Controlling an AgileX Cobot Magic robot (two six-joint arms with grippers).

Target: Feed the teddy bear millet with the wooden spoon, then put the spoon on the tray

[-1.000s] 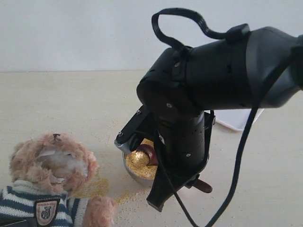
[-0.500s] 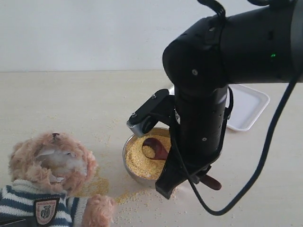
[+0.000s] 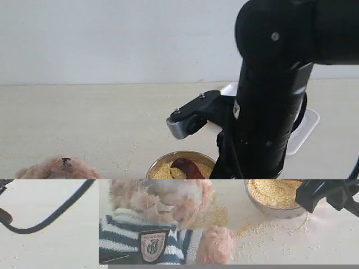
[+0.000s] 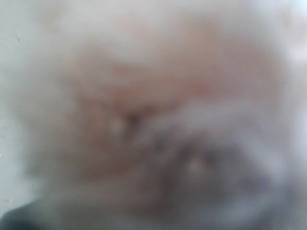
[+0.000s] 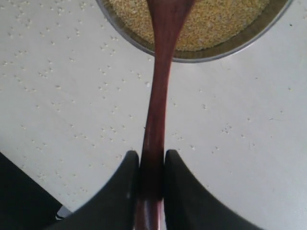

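My right gripper is shut on the thin handle of the dark reddish-brown wooden spoon. The spoon's round end is raised above the yellow millet inside the steel bowl. In the exterior view the spoon is held up over the bowl under the black right arm. The lower half of that view is shifted sideways, and there the teddy bear shows in its striped sweater. The white tray lies behind the arm. The left wrist view is a blur of light-brown fur, and no jaws can be made out.
Loose millet grains are scattered over the pale table round the bowl, and a spilled patch lies beside the bear. A black cable curves across the lower left of the exterior view.
The right arm has risen and swung to the right, uncovering more of the bowl, while the spoon's round end has come up out of the millet. The exterior picture now shows a sideways-shifted lower half.
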